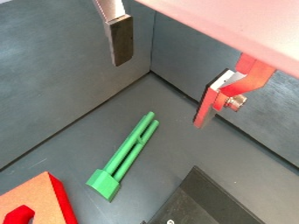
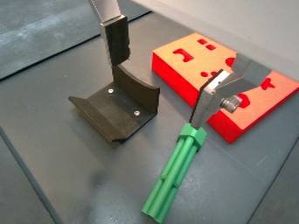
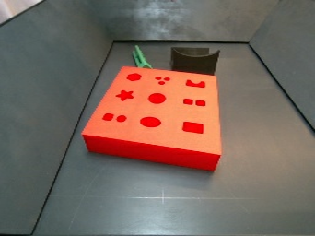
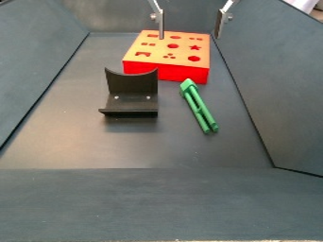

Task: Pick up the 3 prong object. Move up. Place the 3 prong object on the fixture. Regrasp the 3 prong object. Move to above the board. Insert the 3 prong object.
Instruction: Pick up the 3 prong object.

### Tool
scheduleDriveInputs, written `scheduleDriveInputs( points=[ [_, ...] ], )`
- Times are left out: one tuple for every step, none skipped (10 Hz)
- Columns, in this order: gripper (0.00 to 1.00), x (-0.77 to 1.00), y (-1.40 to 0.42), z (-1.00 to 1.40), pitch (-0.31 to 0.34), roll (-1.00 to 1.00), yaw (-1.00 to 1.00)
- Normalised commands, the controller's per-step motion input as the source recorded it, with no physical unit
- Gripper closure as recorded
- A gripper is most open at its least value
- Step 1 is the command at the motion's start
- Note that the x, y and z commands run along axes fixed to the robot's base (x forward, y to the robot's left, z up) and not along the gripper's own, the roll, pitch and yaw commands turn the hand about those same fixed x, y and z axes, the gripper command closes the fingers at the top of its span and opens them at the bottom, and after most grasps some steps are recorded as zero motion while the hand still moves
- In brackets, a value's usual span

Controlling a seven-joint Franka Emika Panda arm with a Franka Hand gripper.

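Wrist view: the 3 prong object point(image 1: 126, 159), a slim green plastic piece with a blocky base and thin parallel prongs, lies flat on the dark grey matte surface point(image 1: 82, 105). The hand point(image 1: 176, 74) hangs above it, its flat silver fingers point(image 1: 121, 39) with dark pads spread wide, holding and touching nothing. A corner of the red board point(image 1: 35, 203) shows.

Wrist view: the fixture point(image 2: 119, 107), a dark block with a curved notch, stands beside the green piece point(image 2: 176, 175). The board point(image 2: 222, 83) lies just beyond.

Side view: the board point(image 3: 157, 111), bright red with darker shaped cut-outs, sits flat; the fixture point(image 3: 193, 59) and green piece point(image 3: 140, 58) lie behind it.

Side view: the hand point(image 4: 190, 17) is open high above the fixture and green piece; the green piece point(image 4: 197, 104) lies between fixture point(image 4: 128, 93) and side wall.
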Motion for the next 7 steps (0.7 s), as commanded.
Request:
scheduleDriveInputs(
  points=[
    [0.0,0.34,0.07,-0.65,0.059,-0.08,0.0],
    [0.0,0.42,-0.69,-1.0,0.0,0.12,0.06],
    [0.0,0.4,-0.73,-1.0,-0.003,0.07,0.09],
    [0.0,0.36,-0.75,-1.0,0.0,0.05,0.13],
    [0.0,0.27,-0.71,-1.0,0.0,0.04,0.29],
    [0.0,0.08,-0.58,-1.0,0.0,0.08,0.45],
    [0.0,0.0,-0.42,-0.93,0.0,0.19,0.52]
  ],
)
